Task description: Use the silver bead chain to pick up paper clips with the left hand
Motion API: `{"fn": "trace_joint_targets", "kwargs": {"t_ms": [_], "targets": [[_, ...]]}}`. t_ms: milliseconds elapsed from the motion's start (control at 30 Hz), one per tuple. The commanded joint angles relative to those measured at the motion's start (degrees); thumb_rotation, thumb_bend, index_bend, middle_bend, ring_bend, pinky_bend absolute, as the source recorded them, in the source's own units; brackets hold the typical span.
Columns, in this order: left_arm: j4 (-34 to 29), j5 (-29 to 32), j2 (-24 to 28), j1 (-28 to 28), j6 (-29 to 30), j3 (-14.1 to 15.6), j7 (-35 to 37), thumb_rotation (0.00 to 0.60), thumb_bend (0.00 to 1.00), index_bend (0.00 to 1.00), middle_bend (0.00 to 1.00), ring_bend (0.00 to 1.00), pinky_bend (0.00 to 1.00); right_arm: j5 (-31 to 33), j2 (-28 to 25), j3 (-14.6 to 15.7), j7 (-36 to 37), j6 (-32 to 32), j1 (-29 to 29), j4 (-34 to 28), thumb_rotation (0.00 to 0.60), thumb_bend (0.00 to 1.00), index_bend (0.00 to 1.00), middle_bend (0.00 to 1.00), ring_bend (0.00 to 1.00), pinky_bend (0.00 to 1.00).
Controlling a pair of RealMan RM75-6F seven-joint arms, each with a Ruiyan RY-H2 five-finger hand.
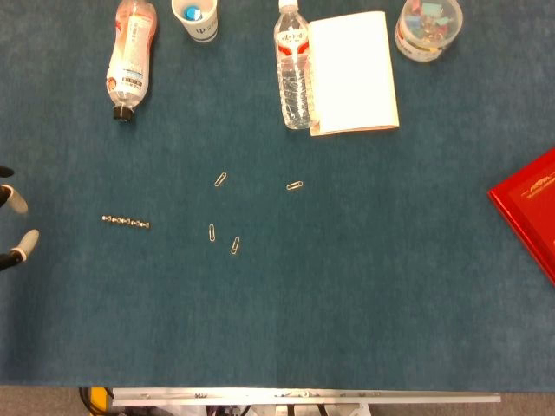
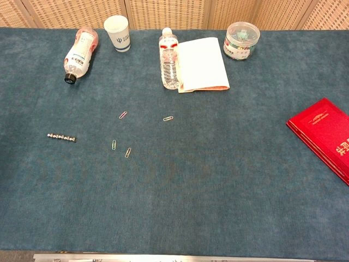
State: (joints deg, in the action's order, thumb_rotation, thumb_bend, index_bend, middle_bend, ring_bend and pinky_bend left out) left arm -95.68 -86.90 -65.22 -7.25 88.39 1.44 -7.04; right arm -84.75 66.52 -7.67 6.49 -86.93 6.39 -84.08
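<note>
A short silver bead chain (image 1: 126, 223) (image 2: 61, 137) lies flat on the blue cloth at the left. Several paper clips lie loose to its right: one (image 1: 222, 180) (image 2: 123, 115) further back, one (image 1: 295, 185) (image 2: 168, 118) at the right, and two close together (image 1: 212, 232) (image 1: 235, 245) (image 2: 114, 144) (image 2: 128, 153) nearer the front. My left hand (image 1: 13, 225) shows only as fingertips at the left edge of the head view, spread apart and holding nothing, well left of the chain. My right hand appears in neither view.
At the back lie a pink-labelled bottle (image 1: 132, 56), a paper cup (image 1: 196, 19), a clear water bottle (image 1: 292, 74), a white booklet (image 1: 353, 74) and a round tub of clips (image 1: 427, 29). A red book (image 1: 533, 208) sits at the right edge.
</note>
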Motion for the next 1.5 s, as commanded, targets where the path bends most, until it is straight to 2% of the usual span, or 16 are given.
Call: {"fn": "trace_joint_targets", "kwargs": {"t_ms": [33,233,400,567,700,867,1000,1133,1500], "targets": [[0.0,0.15,0.1,0.36,0.05,-0.17,-0.36,0.6,0.2,0.5,0.29,0.16,0.33,-0.12,0.13,-0.05,-0.07,0.47,0.4,0.1,0.6,0.17,0.39,0.32,0.26,0.38],[-0.41,-0.45,-0.12,1.04,0.65,-0.46,-1.5,0.6,0.2,0.5,0.28,0.16,0.33,-0.19,0.25,0.22,0.09,1.78,1.06,0.27,0.6,0.17,0.39,0.32,0.26,0.38],[-0.7,-0.31,-1.51,0.5,-1.11,-0.73,-2.91,0.6,0.2,0.48,0.2,0.13,0.32,0.11,-0.07,0.12,0.75,1.18,0.65,0.0,0.6,0.17,0.39,0.32,0.26,0.38],[-3.36,2.14,-1.22,-3.27,-9.66,-1.14,-2.84,0.6,0.2,0.43,0.08,0.01,0.19,-0.42,-0.73,0.29,1.67,-0.01,0.01,-0.54,0.6,0.17,0.39,0.32,0.26,0.38],[-5.15,4.3,-0.05,-6.93,-16.8,-1.74,-2.96,0.6,0.2,0.41,0.0,0.0,0.11,-0.69,-1.13,0.15,2.56,-0.71,-0.23,-0.82,0.6,0.17,0.39,0.32,0.26,0.38],[-7.08,9.36,0.93,-11.45,-25.67,-2.84,-4.37,0.6,0.2,0.4,0.0,0.0,0.09,-0.82,-1.44,0.2,3.25,-0.57,-0.19,-0.84,0.6,0.17,0.39,0.32,0.26,0.38],[-6.75,12.21,0.64,-14.32,-30.54,-3.59,-4.27,0.6,0.21,0.39,0.0,0.0,0.09,-0.79,-1.52,0.17,3.53,-0.29,-0.03,-0.81,0.6,0.17,0.39,0.32,0.26,0.38],[-5.65,14.66,-0.55,-16.35,-32.63,-4.09,-7.17,0.6,0.27,0.38,0.0,0.0,0.08,-0.72,-1.56,0.13,3.72,-0.02,0.14,-0.75,0.6,0.17,0.39,0.32,0.26,0.38],[-1.33,19.21,-4.4,-18.99,-35.4,-2.99,-11.65,0.6,0.29,0.37,0.0,0.0,0.08,-0.65,-1.6,0.1,3.95,0.15,0.28,-0.67,0.6,0.17,0.39,0.32,0.26,0.38]]}}
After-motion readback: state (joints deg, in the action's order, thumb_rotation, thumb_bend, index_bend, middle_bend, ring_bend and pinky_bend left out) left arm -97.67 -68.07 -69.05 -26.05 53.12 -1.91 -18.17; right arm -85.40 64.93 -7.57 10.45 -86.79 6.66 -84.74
